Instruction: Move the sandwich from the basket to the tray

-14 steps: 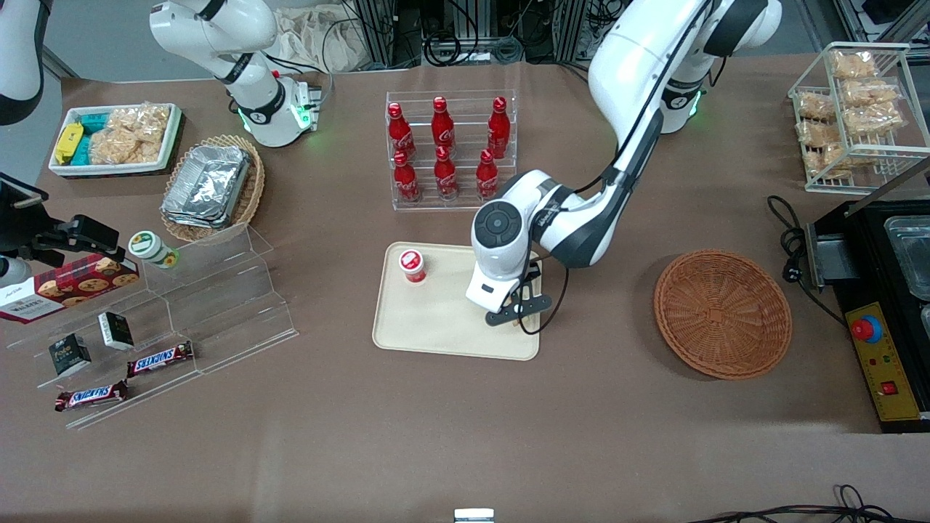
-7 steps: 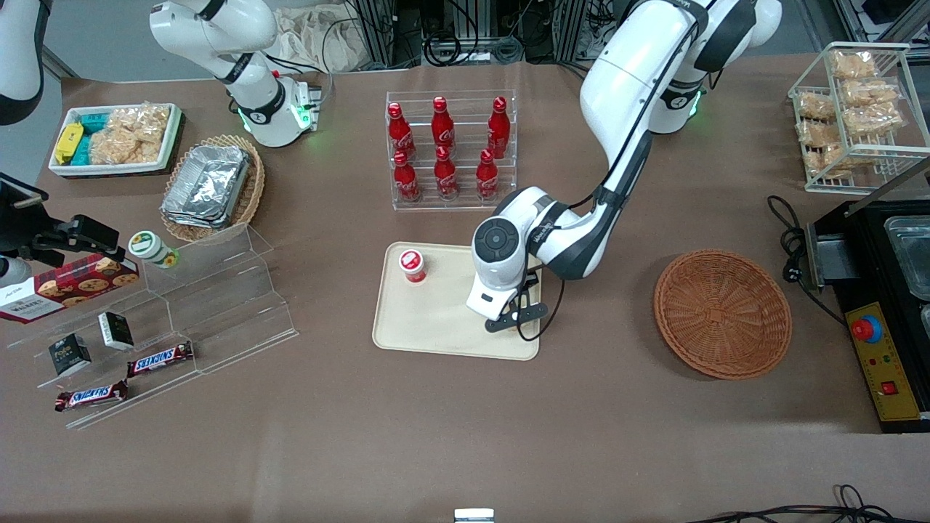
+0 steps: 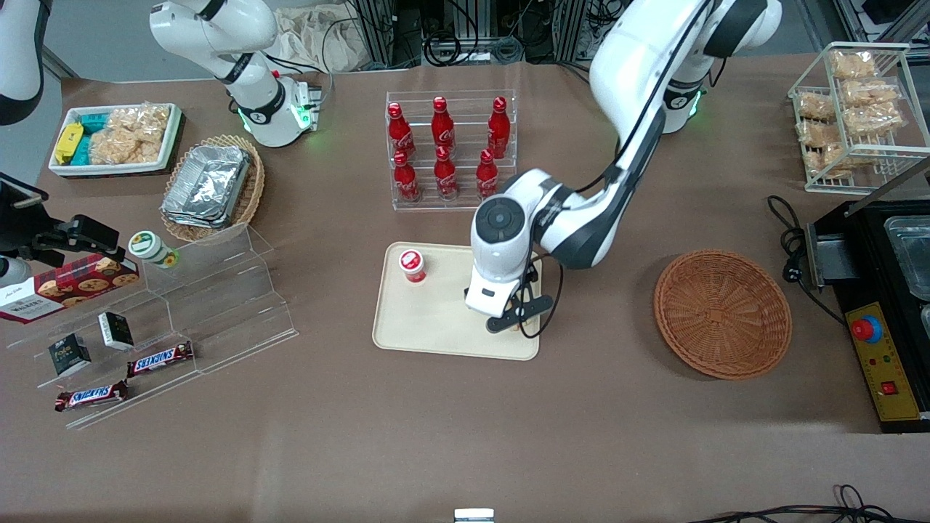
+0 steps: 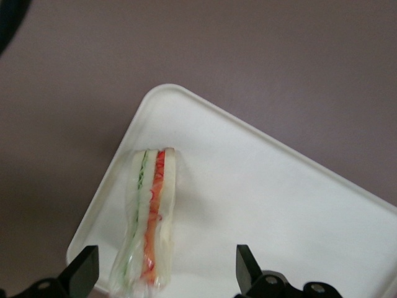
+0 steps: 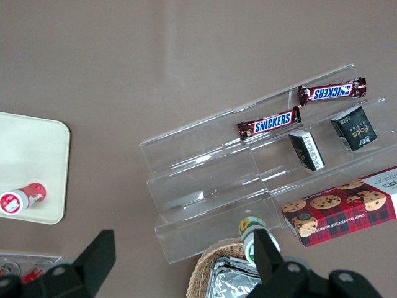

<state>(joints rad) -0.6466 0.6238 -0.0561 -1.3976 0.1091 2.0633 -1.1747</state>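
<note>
The sandwich [image 4: 149, 217] is a wrapped wedge of pale bread with green and red-orange layers. It stands on its edge on the cream tray [image 4: 279, 205], close to one corner. My left gripper [image 4: 166, 273] is open just above it, one finger on each side and neither touching. In the front view the gripper [image 3: 513, 318] hangs over the tray [image 3: 429, 327] at the edge nearest the working arm, and it hides the sandwich. The reddish-brown basket [image 3: 723, 314] lies empty toward the working arm's end.
A small red-capped bottle [image 3: 413, 265] stands on the tray. A rack of red cola bottles [image 3: 443, 152] is just farther from the camera. A clear stepped shelf [image 3: 182, 305] with snacks lies toward the parked arm's end. A black machine [image 3: 886, 305] is beside the basket.
The left arm's wrist has shifted a little over the tray and seems slightly higher. The gripper stays above the same tray edge. Nothing else has moved.
</note>
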